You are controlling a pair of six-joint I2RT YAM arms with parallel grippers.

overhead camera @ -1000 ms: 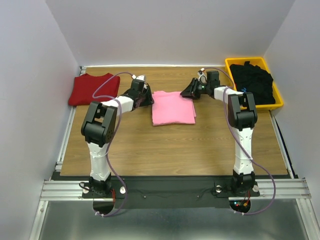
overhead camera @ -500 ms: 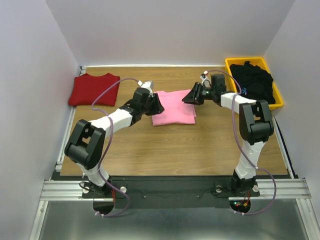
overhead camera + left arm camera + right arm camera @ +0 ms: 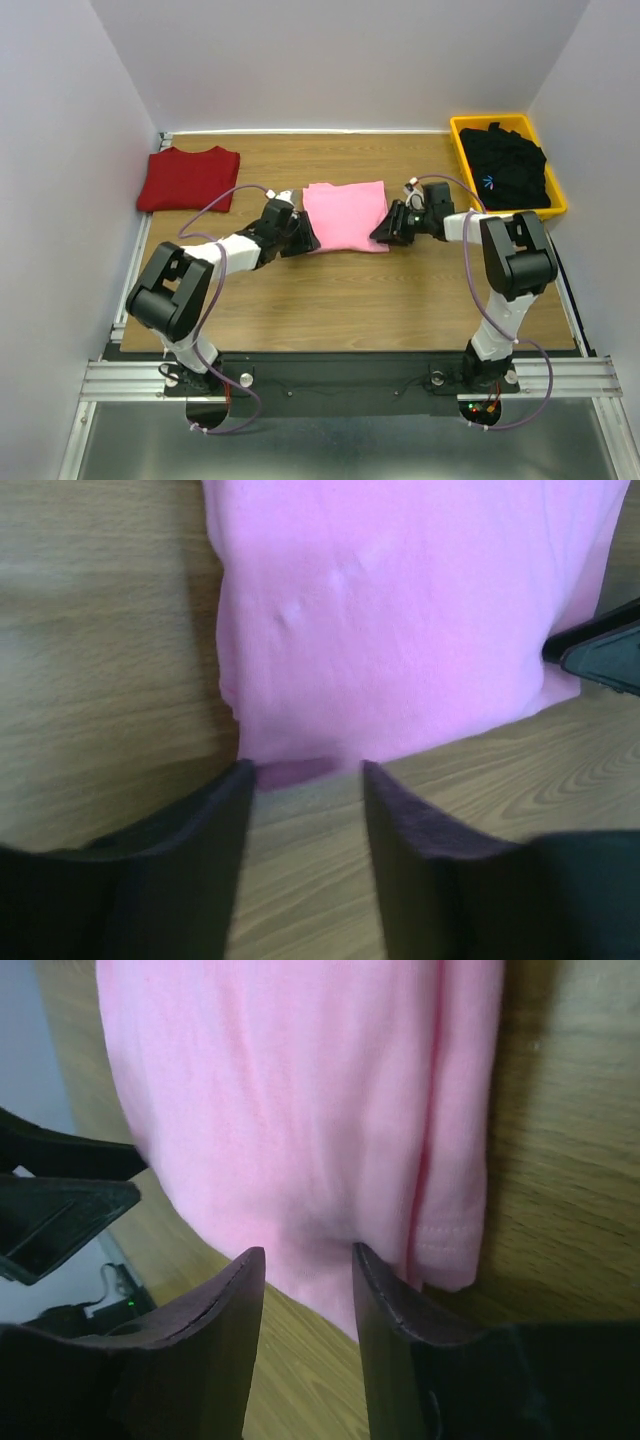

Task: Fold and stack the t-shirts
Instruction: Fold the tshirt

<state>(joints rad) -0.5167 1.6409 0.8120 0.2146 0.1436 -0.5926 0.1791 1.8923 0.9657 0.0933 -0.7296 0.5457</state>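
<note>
DESK: What step does this frame catch?

PHOTOGRAPHER: The pink t-shirt [image 3: 345, 212], a flat folded rectangle at the middle of the wooden table [image 3: 350, 300], with both arms low at its near edge. The left gripper [image 3: 300, 240] sits at the near-left corner, the right gripper [image 3: 383, 232] at the near-right corner. I read it as the pick-up of the folded shirt, or one more fold; I cannot say which.

DESK: Is either one holding it?

PHOTOGRAPHER: No. Each wrist view shows the jaws standing apart, with the shirt's edge just at the fingertips and nothing pinched.

DESK: And the other shirts?

PHOTOGRAPHER: The dark red t-shirt [image 3: 188, 178] lies folded in the far-left corner, well apart. The black t-shirt [image 3: 510, 165] is a crumpled heap in the yellow bin [image 3: 462, 150] at far right, a small blue mark [image 3: 488, 181] showing on it.

DESK: What does the next move call for?

PHOTOGRAPHER: Probably the left gripper moving away to the left while the right gripper goes to the shirt's near-left corner.

DESK: Materials?

PHOTOGRAPHER: Soft, matte, thin knit with faint creases, and a stitched hem [image 3: 440, 1250] at the right side where the layers show. The pads [image 3: 410, 820] look dark and slightly rough, the table is smooth wood grain, and the bin looks like hard plastic
</note>
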